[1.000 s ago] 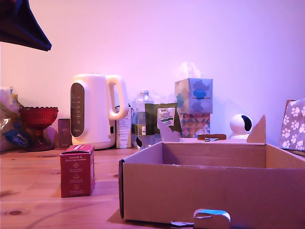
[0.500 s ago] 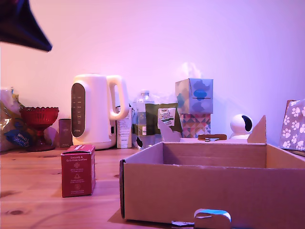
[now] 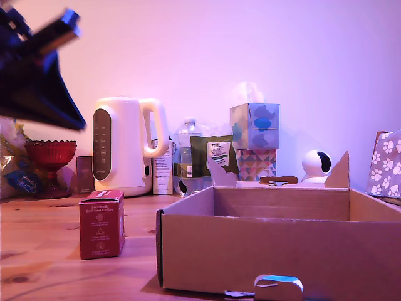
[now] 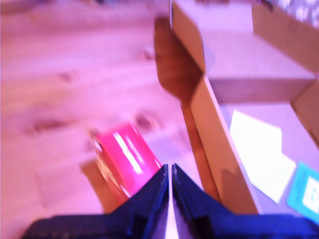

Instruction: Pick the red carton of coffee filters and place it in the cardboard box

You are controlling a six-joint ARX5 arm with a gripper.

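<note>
Red carton of coffee filters [image 3: 101,224] upright on the wooden bench [image 3: 44,257], well clear of the tool and untouched, just to the exterior view's left of the cardboard box [image 3: 282,251], with a narrow strip of bare wood between the two. White print on the carton's front too small to read in full. Cardboard box cut off at the exterior view's right and lower edges; floor of the box hidden behind its near wall there. In the wrist view, carton [image 4: 127,159] blurred by motion, lying beside the box's outer wall [image 4: 219,149], its lower part hidden behind the tool. Inside the box, by that view, a pale sheet [image 4: 261,157] and a turquoise-edged card [image 4: 306,191], the latter cut by the frame; neither legible. Tool [image 4: 169,174] seen as two dark fingers pressed together tip to tip, clenched on nothing, poised above the carton. In the exterior view only a dark, smeared wedge of the tool [image 3: 34,75] at upper left, mostly out of frame, finger state unreadable from there. Along the back wall, a white kettle [image 3: 125,144], a red glass footed bowl [image 3: 50,160], a slim dark box [image 3: 84,174], a clear bottle [image 3: 190,153], stacked patterned tissue boxes [image 3: 255,141], a small white round camera [image 3: 316,165]. At the far right edge, a paw-print fabric item [image 3: 386,162], cut off.
</note>
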